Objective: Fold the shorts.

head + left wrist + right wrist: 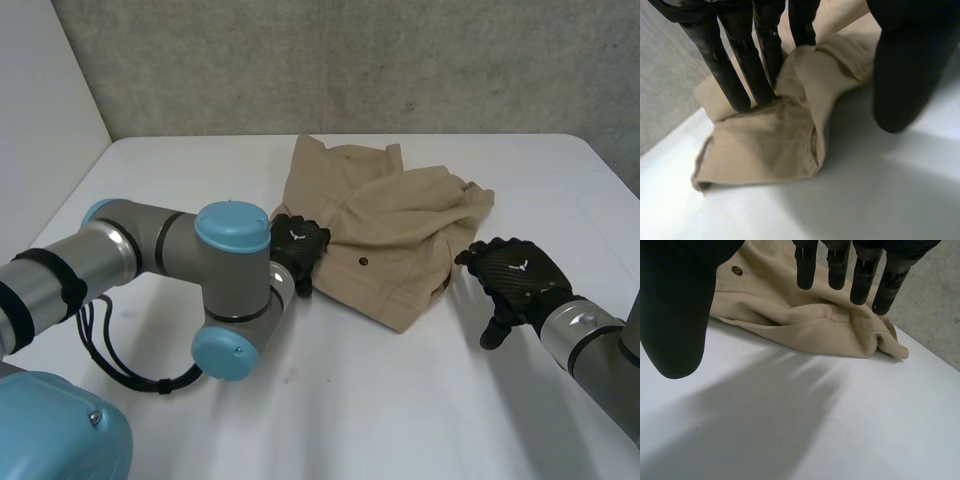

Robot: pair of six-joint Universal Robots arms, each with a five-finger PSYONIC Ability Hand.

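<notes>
Nearest to us the left arm (150, 245) bends in over the white counter (400, 400). Across from it the right hand (518, 277) hangs low with nothing in it: fingers (862, 275) straight and spread, thumb (675, 315) held wide, bare counter under the palm. Just past those fingertips we reach the shorts (400, 215), a tan, rumpled heap, and we make out no contact between this hand and the cloth. The nearest fold ends in a rounded bulge beyond the outer fingers. A small dark button (362, 261) sits on the fabric between the two hands. On the side of the heap away from the right hand we find the left hand (297, 248) at the cloth's edge, also open. Its fingers (742, 75) reach forward at a low slant and their tips press onto the tan fabric, while its thumb (905, 65) stands well apart over bare counter, pinching nothing. Ahead of that palm the cloth bunches into a thick fold with a stitched hem lying on the counter. Beyond both hands the shorts spread away towards the counter's back edge, and behind that rises a grey concrete wall (350, 60).
</notes>
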